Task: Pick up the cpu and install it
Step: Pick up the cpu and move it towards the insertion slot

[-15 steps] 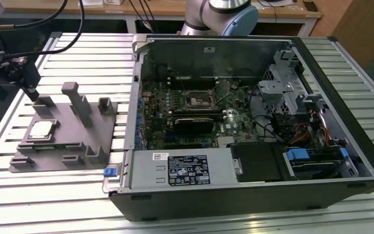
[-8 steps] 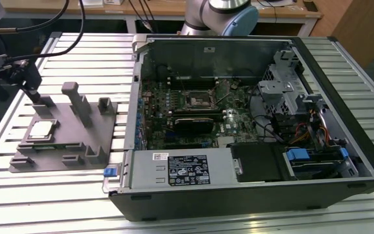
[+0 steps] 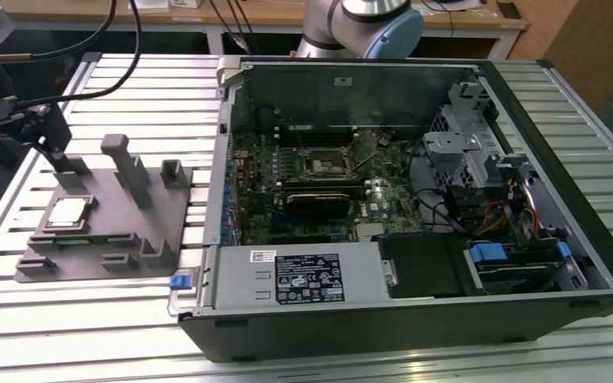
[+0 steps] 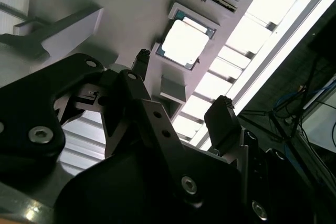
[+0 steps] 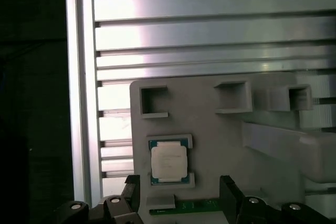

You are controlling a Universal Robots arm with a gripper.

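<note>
The cpu (image 3: 69, 211) is a small square chip with a shiny silver top. It lies flat in a shallow pocket of a grey fixture plate (image 3: 115, 251) at the exterior view's left. Both wrist views look down on the cpu (image 4: 185, 42) (image 5: 168, 161). My gripper (image 3: 51, 148) hangs above the plate's far corner, a little behind the chip. Its black fingers (image 4: 223, 116) stand apart, open, with nothing between them. In the first wrist view the gripper (image 5: 179, 191) sits just short of the chip. The dark motherboard socket (image 3: 322, 165) lies inside the open computer case.
The open computer case (image 3: 562, 263) takes up the middle and the exterior view's right, with drive bays and cables inside. Grey posts (image 3: 128, 163) rise from the fixture plate beside the gripper. A green memory stick (image 5: 184, 205) lies in a slot near the chip. The slatted table's edge (image 5: 81, 103) is close.
</note>
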